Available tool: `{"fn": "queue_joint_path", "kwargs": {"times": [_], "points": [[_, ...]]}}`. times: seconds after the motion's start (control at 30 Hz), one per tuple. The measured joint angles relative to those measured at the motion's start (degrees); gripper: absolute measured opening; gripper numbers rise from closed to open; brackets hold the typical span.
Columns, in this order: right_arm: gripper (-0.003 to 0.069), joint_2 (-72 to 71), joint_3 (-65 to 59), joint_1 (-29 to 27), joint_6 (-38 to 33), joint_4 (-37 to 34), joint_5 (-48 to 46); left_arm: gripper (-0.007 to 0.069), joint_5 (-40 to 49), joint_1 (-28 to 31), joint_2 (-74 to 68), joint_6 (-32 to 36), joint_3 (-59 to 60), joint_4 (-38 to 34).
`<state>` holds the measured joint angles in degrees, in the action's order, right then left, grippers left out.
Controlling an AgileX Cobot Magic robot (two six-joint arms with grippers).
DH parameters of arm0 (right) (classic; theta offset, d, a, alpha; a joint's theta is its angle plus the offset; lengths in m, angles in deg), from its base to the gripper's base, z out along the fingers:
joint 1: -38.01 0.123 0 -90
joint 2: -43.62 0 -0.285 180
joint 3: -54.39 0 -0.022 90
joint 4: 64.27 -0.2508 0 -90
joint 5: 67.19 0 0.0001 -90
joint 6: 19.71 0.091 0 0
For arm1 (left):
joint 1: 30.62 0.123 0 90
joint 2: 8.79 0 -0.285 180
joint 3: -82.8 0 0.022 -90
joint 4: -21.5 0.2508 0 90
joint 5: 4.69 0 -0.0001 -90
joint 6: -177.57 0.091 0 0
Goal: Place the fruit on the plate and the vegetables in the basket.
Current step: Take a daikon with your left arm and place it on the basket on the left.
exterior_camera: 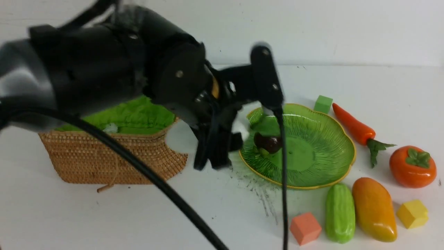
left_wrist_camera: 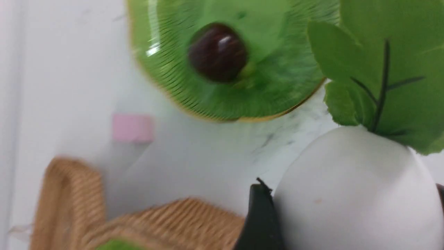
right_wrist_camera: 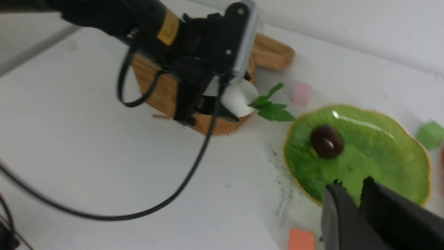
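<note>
Mangosteen (exterior_camera: 267, 143) on plate (exterior_camera: 322, 163) — basket (exterior_camera: 114, 159) to its left, carrot (exterior_camera: 353, 125) right

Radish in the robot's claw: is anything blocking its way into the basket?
Nothing visible does. The radish hangs at the edge of the basket, which stands open, though the left arm hides part of it from the front.

Left hand (exterior_camera: 215, 152) with radish (exterior_camera: 177, 139) seemingly blocks between basket (exterior_camera: 114, 159) and plate (exterior_camera: 333, 166).

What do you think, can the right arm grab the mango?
Probably yes. The mango lies uncovered on the robot's right with the cucumber close beside it, and the empty right gripper hangs near the plate.
</note>
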<state>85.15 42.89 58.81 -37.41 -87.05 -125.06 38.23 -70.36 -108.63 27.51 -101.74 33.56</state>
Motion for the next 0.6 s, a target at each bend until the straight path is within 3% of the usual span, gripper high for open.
{"fn": "queue_joint_path", "kwargs": {"times": [0.13,0.27,0.37,0.6], "points": [[0.0104,0.0,0.0,0.0,-12.8,-12.3,3.0,0.0521,0.1,7.3,0.2,-9.6,0.0,10.1],[0.0106,0.0,0.0,0.0,-19.9,-19.7,3.0,0.0521,-0.8,13.4,-2.2,-10.5,0.1,13.4],[0.0107,0.0,0.0,0.0,-21.6,-21.7,2.9,0.0521,-2.6,18.1,-4.8,-10.5,0.1,14.8],[0.0107,0.0,0.0,0.0,-21.6,-21.7,1.8,0.0526,-2.7,22.0,-6.0,-10.5,0.1,15.6]]}}
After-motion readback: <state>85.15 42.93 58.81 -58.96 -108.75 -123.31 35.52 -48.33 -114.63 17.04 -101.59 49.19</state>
